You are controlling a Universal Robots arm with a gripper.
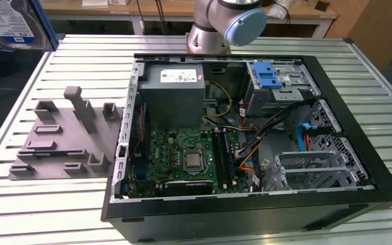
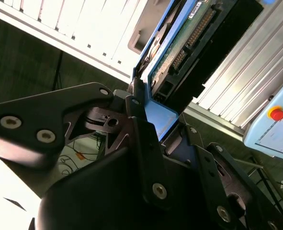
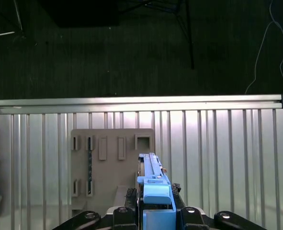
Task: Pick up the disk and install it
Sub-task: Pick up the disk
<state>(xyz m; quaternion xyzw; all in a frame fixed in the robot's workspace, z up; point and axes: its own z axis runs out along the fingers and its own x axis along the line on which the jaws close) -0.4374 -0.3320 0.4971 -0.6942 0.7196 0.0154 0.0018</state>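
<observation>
Exterior view: silver rectangular disk w/ blue plastic frame (image 1: 10, 21) is up in the air, well apart from open black PC case (image 1: 359, 168), off toward the exterior view's left.
Second wrist view: black gripper (image 2: 159, 117) is pinching the disk's blue-framed end.
First wrist view: disk edge-on btwn fingers, grey slotted plate (image 3: 110, 143) behind it.

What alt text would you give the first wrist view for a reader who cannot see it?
The gripper grips the disk, a blue-framed drive seen edge-on, over a ribbed metal table. A grey slotted fixture lies on the table, partly hidden by the disk, and dark floor lies past the table's edge.
</observation>
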